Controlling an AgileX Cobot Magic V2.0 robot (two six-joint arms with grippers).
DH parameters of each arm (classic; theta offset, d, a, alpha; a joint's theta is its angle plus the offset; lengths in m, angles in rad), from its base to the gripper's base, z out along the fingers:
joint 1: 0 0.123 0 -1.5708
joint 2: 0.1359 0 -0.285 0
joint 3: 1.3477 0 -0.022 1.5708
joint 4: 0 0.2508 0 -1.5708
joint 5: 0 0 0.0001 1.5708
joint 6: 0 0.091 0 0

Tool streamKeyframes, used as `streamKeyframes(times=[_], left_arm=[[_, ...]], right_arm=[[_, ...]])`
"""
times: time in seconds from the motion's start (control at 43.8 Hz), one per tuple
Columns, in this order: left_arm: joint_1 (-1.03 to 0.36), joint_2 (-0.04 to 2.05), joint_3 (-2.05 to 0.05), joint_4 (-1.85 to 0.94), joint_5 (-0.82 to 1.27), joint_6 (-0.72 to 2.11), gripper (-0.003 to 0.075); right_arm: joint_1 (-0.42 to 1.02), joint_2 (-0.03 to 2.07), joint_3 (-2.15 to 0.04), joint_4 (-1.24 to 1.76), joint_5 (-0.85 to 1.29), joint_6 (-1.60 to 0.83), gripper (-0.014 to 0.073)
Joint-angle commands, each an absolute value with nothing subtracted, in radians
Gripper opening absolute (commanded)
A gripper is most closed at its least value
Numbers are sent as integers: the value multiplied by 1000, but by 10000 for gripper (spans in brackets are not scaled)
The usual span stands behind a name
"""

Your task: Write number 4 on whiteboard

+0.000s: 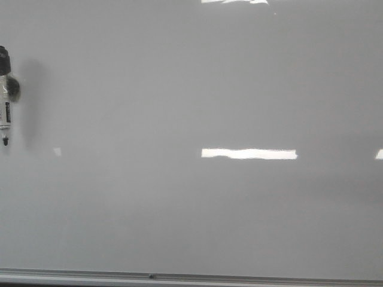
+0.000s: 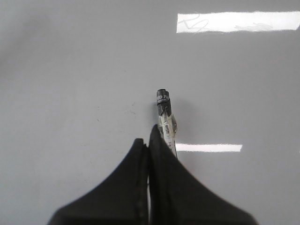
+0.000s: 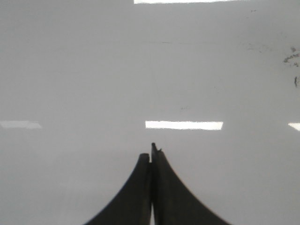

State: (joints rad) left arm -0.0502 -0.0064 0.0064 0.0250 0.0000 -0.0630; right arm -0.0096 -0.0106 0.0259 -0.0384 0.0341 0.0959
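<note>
The whiteboard [image 1: 191, 95] fills the front view, glossy pale grey, with its silver frame [image 1: 191, 278] along the bottom. No number 4 shows on it in any view. My left gripper [image 2: 149, 139] is shut and empty, and a white marker [image 2: 165, 112] with a black tip hangs on the board beyond the fingertips. In the front view the marker [image 1: 5, 116] hangs tip down at the far left edge, on the board. My right gripper [image 3: 151, 152] is shut and empty, facing bare board.
Bright white light reflections lie on the board, the largest a bar [image 1: 249, 153] in the middle. Faint dark smudges [image 3: 291, 58] show on the board in the right wrist view. A soft shadow [image 1: 33, 101] falls beside the marker.
</note>
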Motion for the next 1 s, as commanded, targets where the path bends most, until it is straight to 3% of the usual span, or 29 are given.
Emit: streamKeyframes(times=[0.0, 0.708, 0.982], left_arm=[[-58, -20, 12, 16, -80, -60, -20], [-58, -20, -12, 16, -102, -60, -20], [-58, -4, -218, 26, -9, -60, -20]], right_arm=[[-12, -30, 12, -51, -57, 93, -69], [-11, -30, -1, -51, -140, 93, -69], [-9, -18, -229, -51, 52, 93, -69]])
